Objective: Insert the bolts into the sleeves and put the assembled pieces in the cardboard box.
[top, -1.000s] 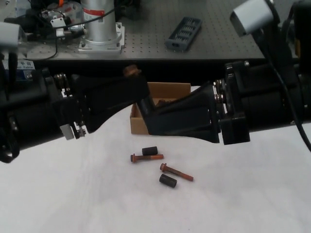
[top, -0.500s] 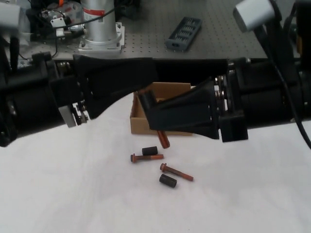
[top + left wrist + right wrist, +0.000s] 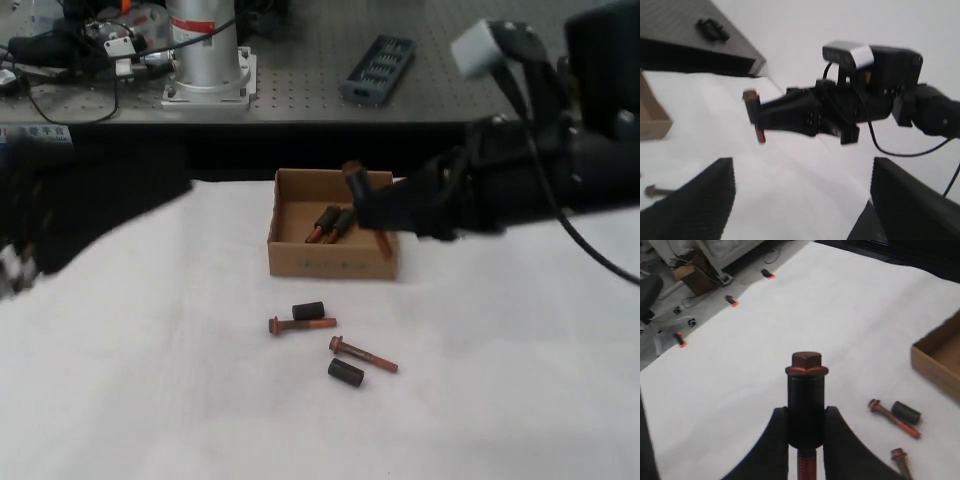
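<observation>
My right gripper (image 3: 366,207) is shut on a black sleeve with a copper bolt through it (image 3: 355,182), held upright over the right side of the cardboard box (image 3: 330,266). In the right wrist view the fingers (image 3: 781,440) clamp the sleeve (image 3: 806,405) under the bolt head (image 3: 806,364). Two assembled pieces (image 3: 332,223) lie in the box. On the cloth in front lie a bolt (image 3: 301,324) beside a sleeve (image 3: 308,310), and another bolt (image 3: 364,354) beside a sleeve (image 3: 345,373). My left gripper (image 3: 802,170) is open and holds nothing, off at the left (image 3: 40,230).
White cloth (image 3: 200,400) covers the bench front. Behind it a grey perforated plate carries a metal post (image 3: 205,45), cables and a dark slotted tray (image 3: 378,65). The left wrist view looks across at the right arm (image 3: 840,107) and a box corner (image 3: 651,116).
The two grippers were together above the box; the left arm has pulled away to the left, and the right gripper now holds the bolt-and-sleeve alone over the box.
</observation>
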`<action>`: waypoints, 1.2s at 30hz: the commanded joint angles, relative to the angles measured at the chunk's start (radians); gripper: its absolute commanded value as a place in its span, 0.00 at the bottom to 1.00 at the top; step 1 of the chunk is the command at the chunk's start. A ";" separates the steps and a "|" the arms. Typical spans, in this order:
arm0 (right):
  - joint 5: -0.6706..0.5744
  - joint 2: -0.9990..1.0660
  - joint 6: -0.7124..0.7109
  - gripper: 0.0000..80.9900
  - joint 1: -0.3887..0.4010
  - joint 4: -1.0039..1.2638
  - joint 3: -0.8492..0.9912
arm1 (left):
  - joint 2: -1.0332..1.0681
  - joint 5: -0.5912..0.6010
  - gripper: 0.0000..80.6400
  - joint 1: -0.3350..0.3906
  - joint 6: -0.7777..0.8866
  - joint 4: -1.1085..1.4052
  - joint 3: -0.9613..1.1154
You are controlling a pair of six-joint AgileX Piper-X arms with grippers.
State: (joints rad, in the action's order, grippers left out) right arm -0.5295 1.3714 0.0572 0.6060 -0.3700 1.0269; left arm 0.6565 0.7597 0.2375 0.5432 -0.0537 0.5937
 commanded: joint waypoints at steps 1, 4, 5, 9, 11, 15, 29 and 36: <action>0.072 0.150 -0.026 0.03 -0.043 -0.014 0.138 | -0.090 -0.067 0.68 -0.033 -0.088 -0.212 0.011; 0.140 0.309 -0.063 0.03 -0.065 -0.057 0.275 | -0.169 -0.157 0.68 -0.052 -0.146 -0.369 0.011; 0.158 0.365 -0.063 0.03 -0.071 -0.077 0.329 | -0.192 -0.186 0.68 -0.055 -0.159 -0.411 0.011; 0.199 0.580 -0.057 0.03 -0.086 -0.168 0.556 | -0.247 -0.235 0.68 -0.055 -0.196 -0.502 0.011; 0.237 0.673 -0.057 0.03 -0.086 -0.225 0.657 | -0.252 -0.235 0.68 -0.055 -0.216 -0.513 0.011; 0.289 0.843 -0.075 0.03 -0.086 -0.315 0.832 | -0.252 -0.235 0.68 -0.055 -0.215 -0.514 0.011; 0.461 0.982 -0.245 0.00 -0.092 -0.358 0.967 | -0.252 -0.233 0.68 -0.055 -0.215 -0.522 0.009; 0.501 0.961 -0.245 0.51 -0.092 -0.409 0.968 | -0.252 -0.243 0.68 -0.055 -0.215 -0.522 0.009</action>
State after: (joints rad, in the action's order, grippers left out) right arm -0.0512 2.3590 -0.1804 0.5221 -0.7598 1.9798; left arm 0.4128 0.5341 0.1830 0.3393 -0.5774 0.5937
